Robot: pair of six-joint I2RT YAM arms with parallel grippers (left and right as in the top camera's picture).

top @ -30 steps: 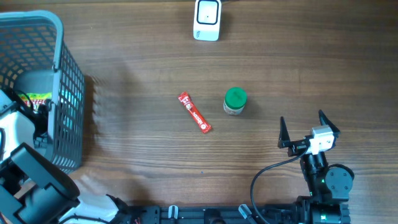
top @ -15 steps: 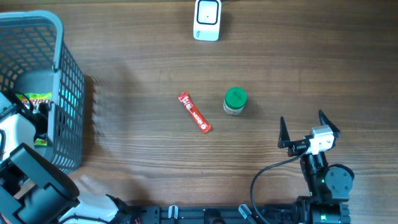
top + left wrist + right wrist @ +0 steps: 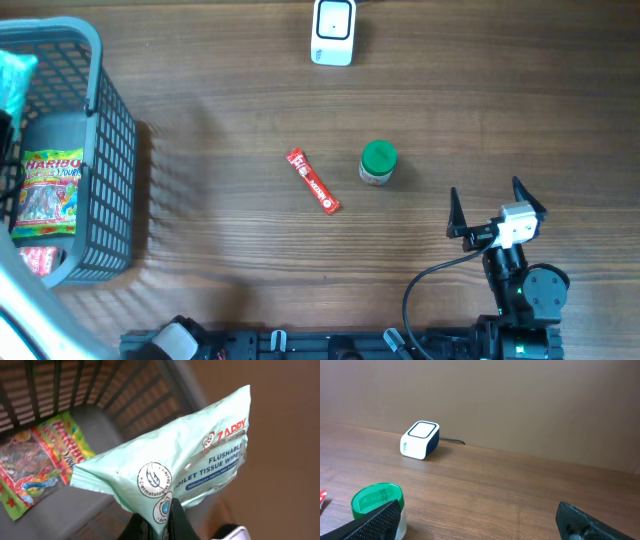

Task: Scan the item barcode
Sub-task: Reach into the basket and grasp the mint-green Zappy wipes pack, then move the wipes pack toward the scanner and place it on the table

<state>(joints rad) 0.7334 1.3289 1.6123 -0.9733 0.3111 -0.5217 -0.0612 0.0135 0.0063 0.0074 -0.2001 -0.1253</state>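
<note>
My left gripper (image 3: pixel 167 512) is shut on the lower edge of a mint-green pack of flushable tissue wipes (image 3: pixel 200 460). It holds the pack in the air above the grey basket (image 3: pixel 100 390). From overhead only a corner of the wipes pack (image 3: pixel 15 75) shows at the far left edge. The white barcode scanner (image 3: pixel 333 32) stands at the table's back middle, and the right wrist view shows the scanner (image 3: pixel 420 440) far ahead. My right gripper (image 3: pixel 497 207) rests open near the front right, nothing between its fingers.
The basket (image 3: pixel 110 150) at the left holds a Haribo bag (image 3: pixel 48 195) and another packet. A green-lidded jar (image 3: pixel 378 163) and a red stick sachet (image 3: pixel 314 181) lie mid-table. The jar (image 3: pixel 376 502) sits just left of my right gripper.
My left gripper has shut on the wipes pack and lifted it out of the basket, uncovering the Haribo bag. The right arm has not moved.
</note>
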